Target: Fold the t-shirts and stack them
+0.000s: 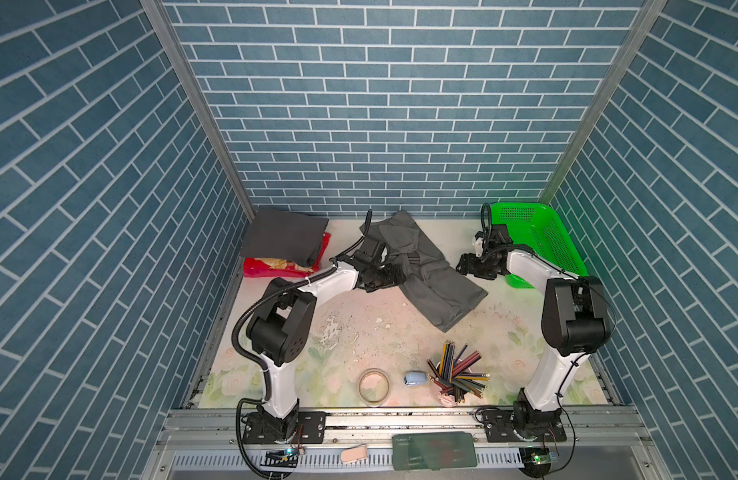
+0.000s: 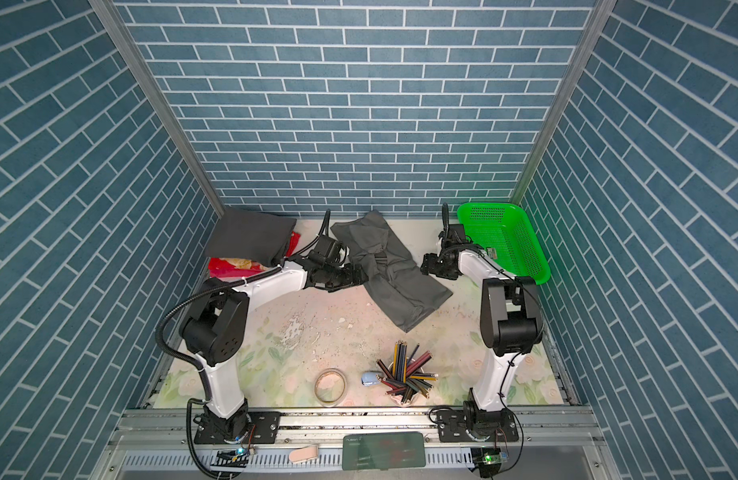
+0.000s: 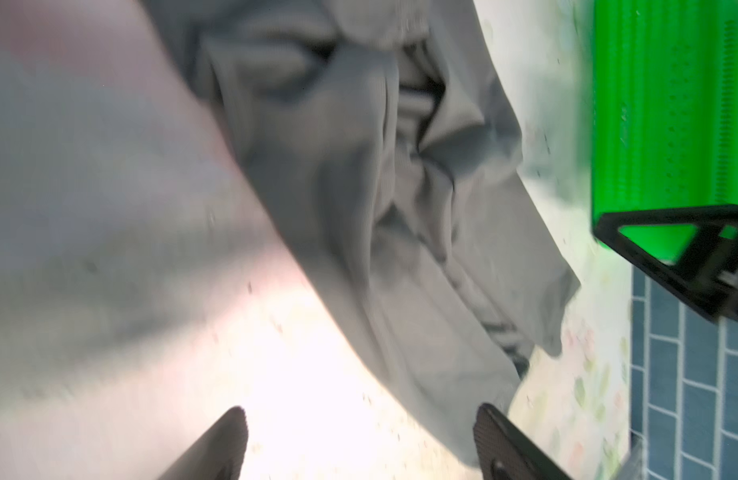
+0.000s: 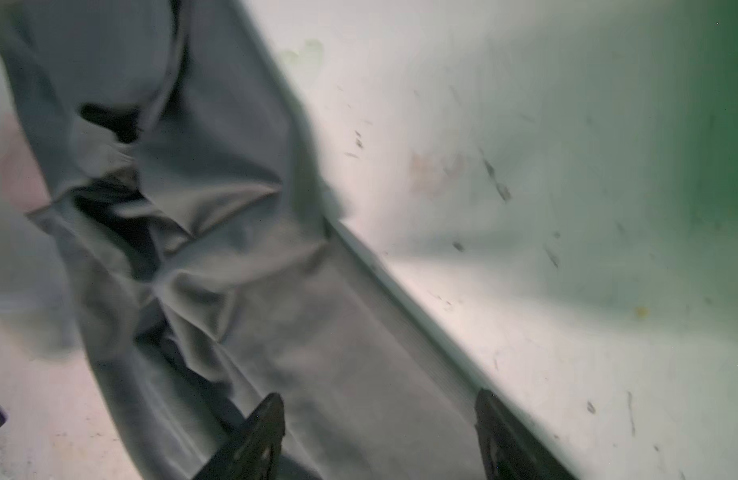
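Note:
A mid-grey t-shirt [image 1: 427, 274] lies crumpled in a long diagonal strip across the back middle of the table in both top views [image 2: 394, 276]. A charcoal t-shirt [image 1: 282, 237] rests folded at the back left on a red bag. My left gripper [image 1: 394, 276] sits at the grey shirt's left edge. In the left wrist view it [image 3: 361, 436] is open over bare table, with the shirt's edge [image 3: 400, 249] by one fingertip [image 3: 496, 440]. My right gripper [image 1: 463, 266] is at the shirt's right edge. It [image 4: 380, 415] is open, with grey cloth [image 4: 359, 353] lying under the gap.
A green mesh basket [image 1: 538, 237] stands at the back right, close behind the right arm. The red bag [image 1: 271, 268] pokes out under the charcoal shirt. Near the front are a cup of coloured pencils [image 1: 456, 374], a tape roll [image 1: 374, 386] and a small blue object [image 1: 415, 379].

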